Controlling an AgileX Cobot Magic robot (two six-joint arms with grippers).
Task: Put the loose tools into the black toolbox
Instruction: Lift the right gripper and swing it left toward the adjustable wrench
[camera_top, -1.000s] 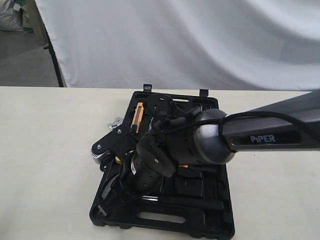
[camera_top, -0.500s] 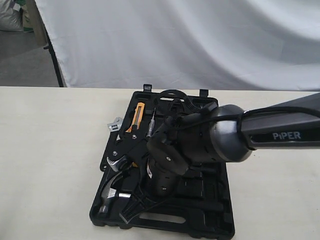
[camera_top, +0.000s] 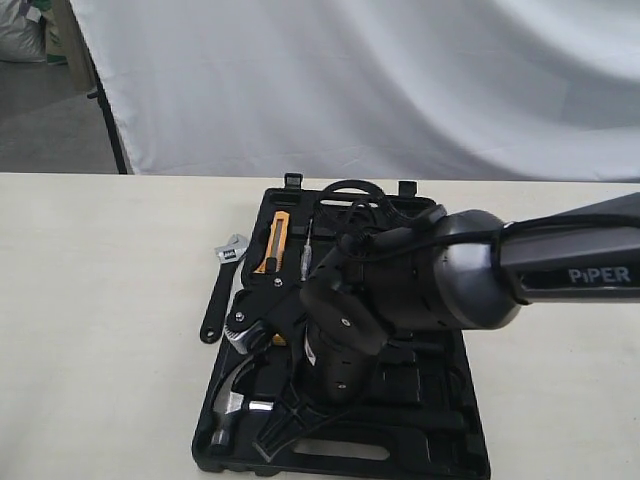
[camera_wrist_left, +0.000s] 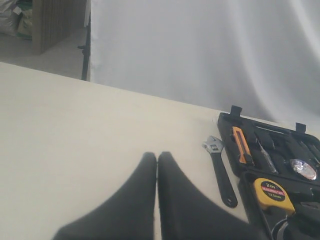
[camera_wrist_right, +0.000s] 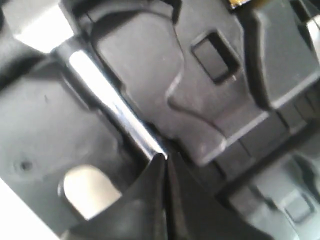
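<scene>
Toolbox (camera_top: 455, 420) where? Tools in or out?

Open flat on table (camera_top: 100, 300). Hammer (camera_top: 236, 402) in it, front-left corner, steel head and claw showing. Wrench (camera_top: 221, 290) out, flat on table just beside box's left side, small gap between.

Tape roll?

Can't tell, right arm (camera_top: 470, 285) covers the middle of the box.

Right gripper (camera_wrist_right: 164, 159)?

Low over the box, jaws pressed together, nothing between them. Wrist view puts the tips right at the hammer's steel neck. Touching or just above, can't tell.

Left gripper (camera_wrist_left: 157, 156)?

Jaws closed too, empty, above bare table, well apart from wrench and box.

Anything else in the box?

Orange knife (camera_top: 273, 242) in a back-left recess. Yellow tape measure (camera_wrist_left: 274, 194) in a recess on the wrench side.
</scene>
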